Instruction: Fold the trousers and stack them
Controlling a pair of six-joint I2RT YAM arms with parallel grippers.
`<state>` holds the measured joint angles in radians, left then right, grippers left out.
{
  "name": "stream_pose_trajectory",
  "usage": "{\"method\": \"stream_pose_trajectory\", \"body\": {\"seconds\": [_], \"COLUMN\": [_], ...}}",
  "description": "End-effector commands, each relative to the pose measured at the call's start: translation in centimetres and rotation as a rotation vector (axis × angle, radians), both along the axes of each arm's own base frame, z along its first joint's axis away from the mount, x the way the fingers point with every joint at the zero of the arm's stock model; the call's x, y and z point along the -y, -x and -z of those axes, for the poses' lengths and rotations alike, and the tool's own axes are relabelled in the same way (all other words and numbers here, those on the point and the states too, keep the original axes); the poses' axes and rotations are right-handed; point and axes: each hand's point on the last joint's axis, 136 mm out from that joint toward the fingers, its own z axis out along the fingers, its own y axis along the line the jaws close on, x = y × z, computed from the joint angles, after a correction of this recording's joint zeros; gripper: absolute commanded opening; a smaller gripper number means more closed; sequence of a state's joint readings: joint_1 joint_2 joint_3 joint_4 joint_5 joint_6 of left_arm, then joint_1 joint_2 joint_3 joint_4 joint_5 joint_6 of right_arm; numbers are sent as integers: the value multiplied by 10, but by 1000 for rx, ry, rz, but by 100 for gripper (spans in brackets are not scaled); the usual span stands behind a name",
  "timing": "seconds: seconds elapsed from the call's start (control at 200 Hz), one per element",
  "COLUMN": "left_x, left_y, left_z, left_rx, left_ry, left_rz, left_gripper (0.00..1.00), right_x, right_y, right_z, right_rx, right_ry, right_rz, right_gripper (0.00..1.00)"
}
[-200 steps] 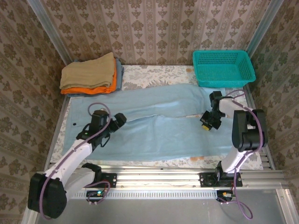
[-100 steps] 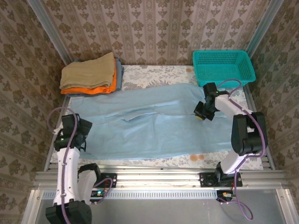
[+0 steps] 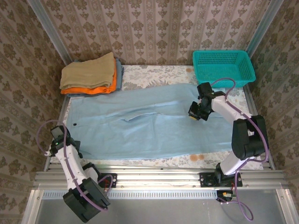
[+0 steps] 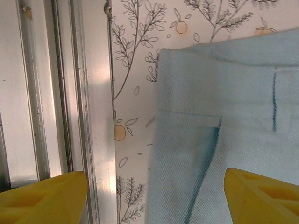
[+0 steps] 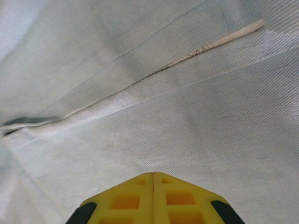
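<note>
The pale blue trousers (image 3: 154,126) lie spread flat across the table, waistband to the left and legs to the right. My left gripper (image 3: 60,137) hangs at the table's left edge, open, its yellow fingers (image 4: 46,198) straddling the metal rail and the waistband corner (image 4: 210,93) with nothing between them. My right gripper (image 3: 195,112) is over the near leg, near the basket. Its yellow fingers (image 5: 154,198) are pressed together just above the cloth (image 5: 140,116), with no fold caught between them.
A folded tan garment on an orange one (image 3: 88,74) sits at the back left. A teal basket (image 3: 223,67) stands at the back right. Metal rails (image 4: 70,93) border the flowered table cover (image 3: 149,74).
My left arm has swung off the trousers out to the table's left edge, its jaws narrowing a little. My right gripper has slid up and left across the cloth, staying shut.
</note>
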<state>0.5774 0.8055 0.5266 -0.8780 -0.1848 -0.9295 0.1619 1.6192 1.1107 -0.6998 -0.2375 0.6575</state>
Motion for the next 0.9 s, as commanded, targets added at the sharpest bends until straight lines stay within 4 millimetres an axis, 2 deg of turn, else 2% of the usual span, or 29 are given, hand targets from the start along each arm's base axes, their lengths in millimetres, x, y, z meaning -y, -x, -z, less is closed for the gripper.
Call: {"method": "stream_pose_trajectory", "body": {"seconds": [0.0, 0.28, 0.45, 0.61, 0.78, 0.845, 0.895], "left_x": [-12, -38, -45, -51, -43, -43, -43], "left_y": [2, 2, -4, -25, -17, -16, -16], "left_z": [5, 13, 29, 39, 55, 55, 54], "left_rx": [-24, -93, -73, 3, -37, -33, -32], "left_ry": [-47, -50, -37, -34, 9, 9, 4], "left_rz": [-28, -128, -162, -125, -138, -139, -135], "left_gripper": [78, 77, 74, 62, 53, 51, 46], "right_x": [-4, -4, -5, -4, -3, -3, -3], "right_y": [9, 17, 18, 19, 20, 20, 20], "right_z": [-5, -8, -9, -13, -14, -15, -16], "right_rx": [-5, 3, 12, 22, 22, 19, 18], "right_ry": [-18, -14, -22, -18, -18, -18, -16], "right_rz": [-22, -31, -32, -40, -33, -33, -35], "right_gripper": [8, 9, 9, 9, 9, 9, 9]}}
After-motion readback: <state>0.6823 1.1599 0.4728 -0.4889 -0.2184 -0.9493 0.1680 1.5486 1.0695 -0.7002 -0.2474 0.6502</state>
